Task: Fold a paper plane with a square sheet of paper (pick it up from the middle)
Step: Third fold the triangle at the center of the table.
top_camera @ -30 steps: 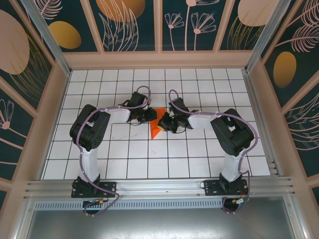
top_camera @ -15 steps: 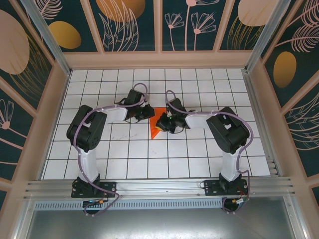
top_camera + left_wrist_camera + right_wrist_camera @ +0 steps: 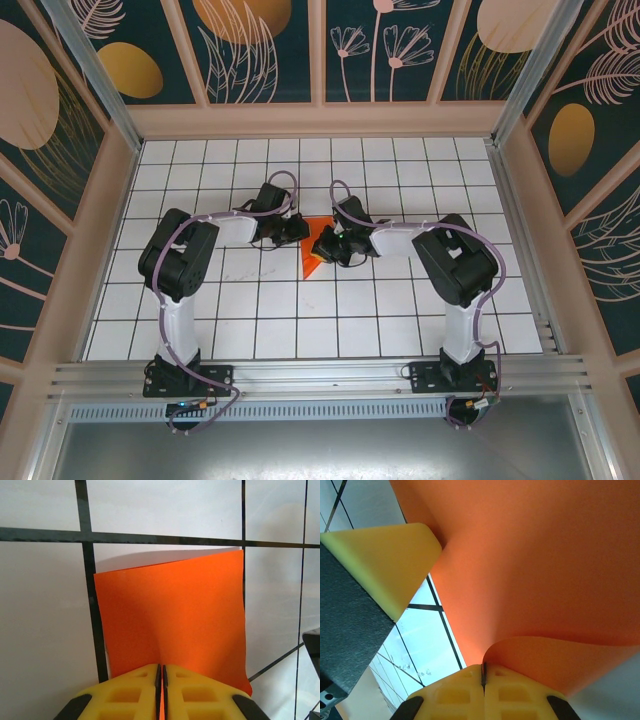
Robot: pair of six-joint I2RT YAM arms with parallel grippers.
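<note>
**Black, White and Yellow**

Glossy black at the bulky joints (image 3: 178, 262), white along the links (image 3: 176, 325) between. Looped with pale lilac cable (image 3: 283, 176). Bolted down on black base plates (image 3: 190, 378). Yellow on the fingers (image 3: 132, 692) of left gripper (image 3: 161, 667) and right gripper (image 3: 483, 667), moulded with rectangular pockets, backed by black housing (image 3: 345, 630).

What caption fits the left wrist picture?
Yellow left end effector pinches the orange paper over the white tiled floor.
</note>
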